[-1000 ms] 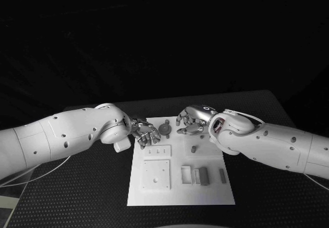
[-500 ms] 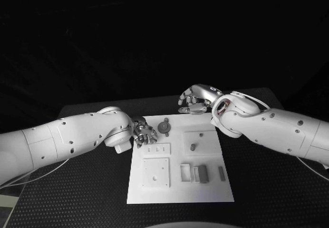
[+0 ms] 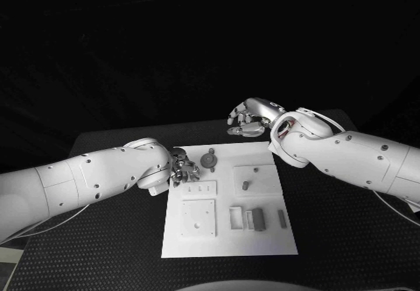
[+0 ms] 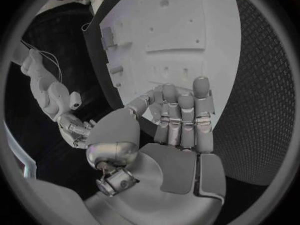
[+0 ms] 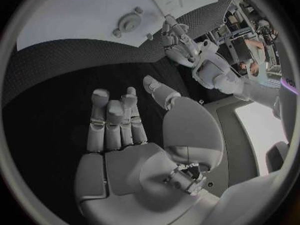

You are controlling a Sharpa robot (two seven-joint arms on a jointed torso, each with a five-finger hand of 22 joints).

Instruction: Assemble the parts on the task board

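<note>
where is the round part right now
In the head view the round part lies on the board near its far edge, just right of the left hand.

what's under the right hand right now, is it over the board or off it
The right hand hangs past the task board's far edge, over bare black table. Its palm looks empty in the right wrist view. The table directly beneath it is hidden in the head view.

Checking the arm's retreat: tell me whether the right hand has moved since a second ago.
Yes. The right hand has drawn away from the task board; earlier it hung over the board's far edge, now it sits beyond it above the black table.
</note>
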